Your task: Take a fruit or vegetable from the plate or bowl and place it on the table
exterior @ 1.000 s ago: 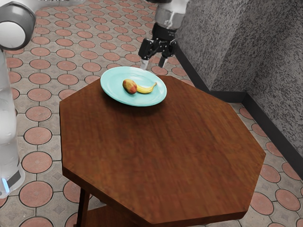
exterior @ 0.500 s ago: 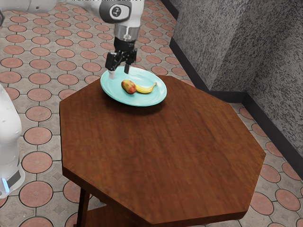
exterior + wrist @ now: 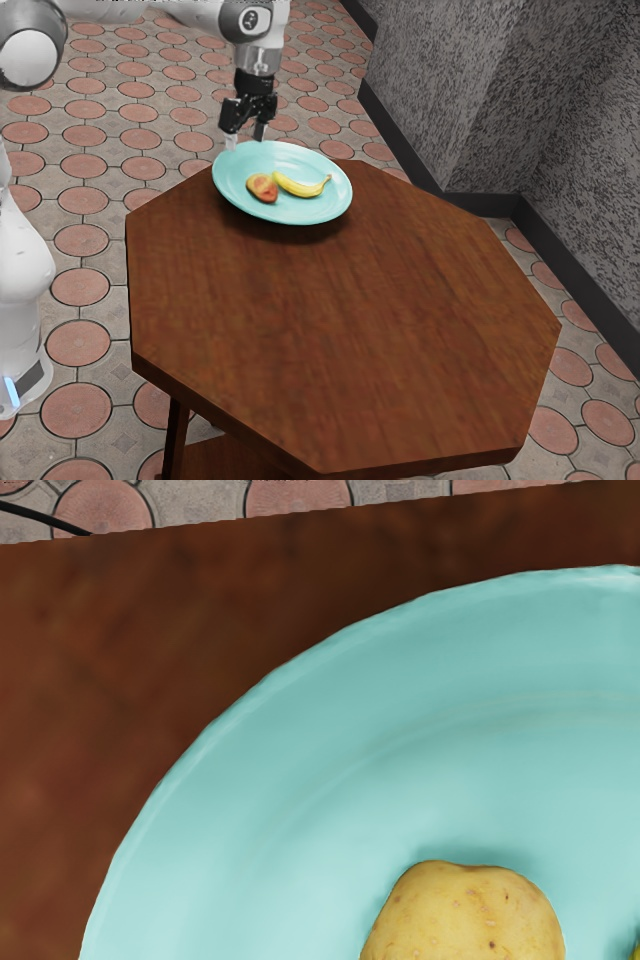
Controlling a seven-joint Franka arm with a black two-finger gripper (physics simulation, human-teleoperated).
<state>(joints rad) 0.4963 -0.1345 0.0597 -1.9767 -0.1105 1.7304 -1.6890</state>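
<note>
End effector [image 3: 246,138] released, above plate [image 3: 341,200]; mottled produce [image 3: 262,187] and banana [image 3: 303,187] lower, on plate.

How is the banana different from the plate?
The banana is yellow, but the plate is light blue-green. The banana is long and bendy-shaped, while the plate is round. The banana is small, and the plate is much bigger, big enough to carry the banana. Same for both: the pincer isn't holding either one.
</note>
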